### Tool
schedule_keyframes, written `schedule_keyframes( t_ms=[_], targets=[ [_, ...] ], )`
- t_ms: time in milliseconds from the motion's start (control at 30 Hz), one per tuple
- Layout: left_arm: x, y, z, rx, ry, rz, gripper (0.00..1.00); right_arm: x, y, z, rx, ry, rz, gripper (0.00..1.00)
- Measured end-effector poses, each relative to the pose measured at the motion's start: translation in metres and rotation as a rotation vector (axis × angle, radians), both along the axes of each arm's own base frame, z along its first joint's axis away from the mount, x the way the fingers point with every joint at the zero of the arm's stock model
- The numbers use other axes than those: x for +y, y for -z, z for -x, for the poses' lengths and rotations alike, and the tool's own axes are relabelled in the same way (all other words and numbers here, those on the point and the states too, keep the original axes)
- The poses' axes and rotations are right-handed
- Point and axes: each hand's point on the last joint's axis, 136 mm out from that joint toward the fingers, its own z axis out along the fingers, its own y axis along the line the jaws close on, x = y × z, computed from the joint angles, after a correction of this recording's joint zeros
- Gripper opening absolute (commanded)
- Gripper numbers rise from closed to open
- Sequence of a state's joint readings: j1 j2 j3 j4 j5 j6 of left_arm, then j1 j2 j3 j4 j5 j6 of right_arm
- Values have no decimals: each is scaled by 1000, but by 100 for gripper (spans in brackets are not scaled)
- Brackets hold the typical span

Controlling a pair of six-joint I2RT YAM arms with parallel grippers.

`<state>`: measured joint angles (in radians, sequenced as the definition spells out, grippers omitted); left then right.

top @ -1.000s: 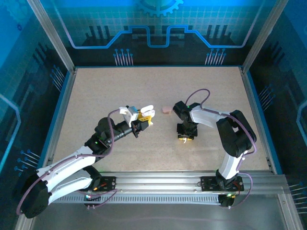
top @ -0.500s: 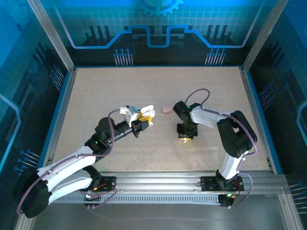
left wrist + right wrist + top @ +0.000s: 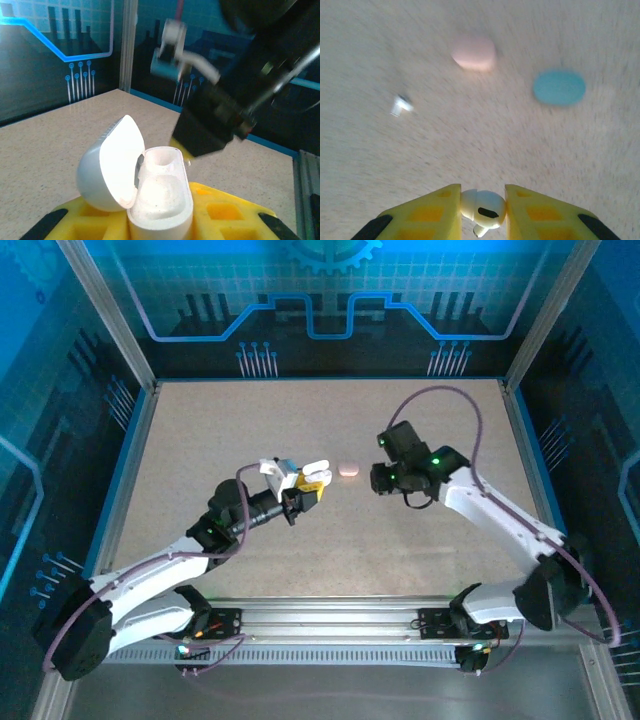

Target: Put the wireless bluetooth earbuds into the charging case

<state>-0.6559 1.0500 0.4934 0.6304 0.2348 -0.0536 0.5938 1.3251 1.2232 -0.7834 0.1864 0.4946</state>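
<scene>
Jaws of the left gripper [image 3: 160, 222] are seen clamped on a white, rounded plastic charging case [image 3: 160, 200], with a yellow finger pressed to each flank of its body. Jaws of the right gripper [image 3: 482, 202] are closed on a small white plastic earbud [image 3: 482, 206], which is pinched between the two yellow fingertips.

A speckled beige table [image 3: 200, 430] is framed by blue-lit panels. Across it the white-and-black left arm [image 3: 150, 575] is stretched from the near left corner towards the middle. The right arm [image 3: 500, 515] is reached in from the near right, and its gripper end is turned to face the left one, with a gap between them. From the left wrist, a black, blurred part of the right arm is seen above and to the right of the case.

The charging case is held up off the table, near its middle. Its lid [image 3: 112, 165] is swung open to the left on the hinge, and the white inner wells are turned upward.

A pink pebble-shaped case [image 3: 348, 470] is laid on the table between the two grippers. In the right wrist view a teal pebble-shaped case [image 3: 559, 87] is seen near it on the right, not touching it.

A second white earbud [image 3: 400, 105] — tiny and blurred — is seen lying on the table, to the left of the pink case and well apart from it.
</scene>
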Motion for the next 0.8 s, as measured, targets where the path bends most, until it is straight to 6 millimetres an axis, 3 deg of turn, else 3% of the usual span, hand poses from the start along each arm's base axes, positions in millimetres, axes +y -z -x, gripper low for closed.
schedule_keyframes(
  t_ms=[133,233,300,567,800],
  targets=[
    [-14,-4,1,-5,35,5,27,15,-76,2,-212,-92,-53,28],
    [-24,-7,3,-15,60,14,27,26,-113,8,-321,-158,-78,29],
    [-30,-7,4,-16,72,15,27,35,-127,12,-366,-200,-86,29],
    [-38,-9,6,-15,90,42,27,62,-133,28,-401,-331,-87,29],
    [-38,-14,5,-25,84,55,27,73,-134,32,-409,-380,-108,28]
  ],
)
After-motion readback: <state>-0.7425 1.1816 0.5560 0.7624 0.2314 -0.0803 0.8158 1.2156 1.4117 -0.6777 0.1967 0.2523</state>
